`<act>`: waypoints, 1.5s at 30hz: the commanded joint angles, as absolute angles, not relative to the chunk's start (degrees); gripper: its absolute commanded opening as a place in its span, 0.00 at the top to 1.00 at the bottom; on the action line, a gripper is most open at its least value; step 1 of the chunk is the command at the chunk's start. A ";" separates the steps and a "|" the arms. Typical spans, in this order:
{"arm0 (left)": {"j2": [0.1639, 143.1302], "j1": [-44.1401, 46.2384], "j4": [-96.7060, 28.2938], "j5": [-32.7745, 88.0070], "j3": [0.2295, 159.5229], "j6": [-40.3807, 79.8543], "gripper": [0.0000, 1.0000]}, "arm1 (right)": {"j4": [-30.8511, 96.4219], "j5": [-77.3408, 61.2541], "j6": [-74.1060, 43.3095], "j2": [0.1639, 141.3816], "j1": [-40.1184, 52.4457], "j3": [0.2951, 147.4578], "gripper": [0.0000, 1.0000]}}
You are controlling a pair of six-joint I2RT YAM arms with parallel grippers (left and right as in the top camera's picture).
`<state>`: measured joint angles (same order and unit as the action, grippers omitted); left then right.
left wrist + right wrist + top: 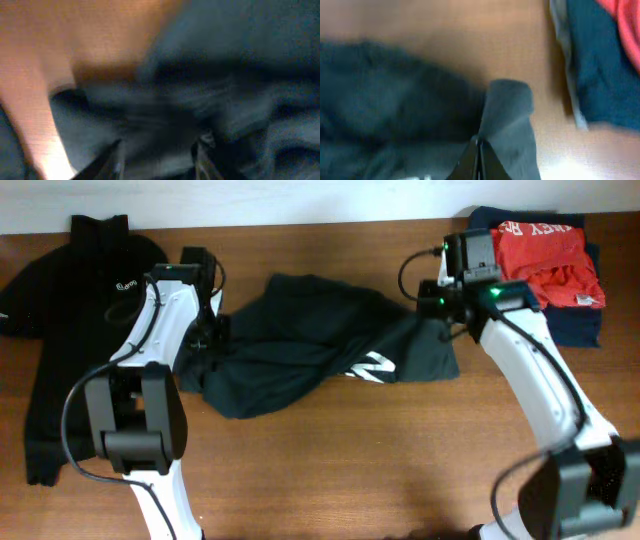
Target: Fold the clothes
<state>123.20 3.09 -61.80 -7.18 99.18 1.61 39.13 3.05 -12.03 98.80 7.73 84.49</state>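
The clothes (300, 345), a dark green T-shirt, lie crumpled across the middle of the table, with a bit of white lettering (372, 368) showing near the right. My left gripper (212, 335) is at the shirt's left end. In the blurred left wrist view its fingers (112, 160) stand apart over dark fabric (225, 75), so the left gripper (157, 150) is open. My right gripper (440, 320) is at the shirt's right corner. In the right wrist view the right gripper (479, 142) is pressed shut, pinching a raised fold of the shirt (510, 115).
A black collared polo (80, 310) lies spread at the far left. Folded red-orange and navy garments (545, 260) sit at the back right, close to my right gripper; the navy one (600, 75) shows in the right wrist view. Bare wooden table (350, 470) lies toward the front.
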 commanded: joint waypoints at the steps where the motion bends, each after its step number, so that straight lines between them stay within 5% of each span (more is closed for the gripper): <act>1: 124.64 1.04 -59.61 -8.84 99.26 1.76 0.48 | 32.91 5.02 -12.01 104.18 4.34 83.90 0.96; 5: 124.70 0.80 -62.78 -8.84 99.26 1.74 0.35 | 28.71 3.07 -11.99 107.68 1.78 83.90 0.96; 11: 124.70 0.84 -70.02 1.10 99.26 -5.04 0.31 | 30.17 -1.39 -11.57 108.68 -0.05 83.90 0.94; 13: 124.73 0.84 -71.85 6.22 99.24 -9.56 0.28 | 31.33 -2.59 -10.92 108.68 -0.08 83.90 0.68; 14: 124.84 0.84 -72.10 6.15 99.24 -10.24 0.27 | 31.97 -3.03 -10.92 108.68 -0.08 83.90 0.64; 21: 127.44 0.84 -66.57 -5.21 98.32 -9.78 0.27 | 34.79 -5.82 -10.90 108.68 -0.08 83.90 0.57; 25: 127.61 0.84 -63.72 -6.48 98.32 -9.26 0.62 | 35.14 -5.82 -10.72 108.71 -0.05 83.90 0.57; 28: 127.61 0.84 -61.84 -6.48 98.28 -9.06 0.76 | 35.57 -5.82 -10.74 108.71 -0.08 83.90 0.57; 30: 127.61 0.84 -61.06 -6.83 98.45 -8.64 0.99 | 35.83 -5.80 -10.72 108.71 -0.08 83.90 0.57; 45: 127.55 0.43 -56.86 -9.93 133.60 -3.44 0.99 | 37.04 -5.82 -10.74 108.71 -0.03 83.90 0.57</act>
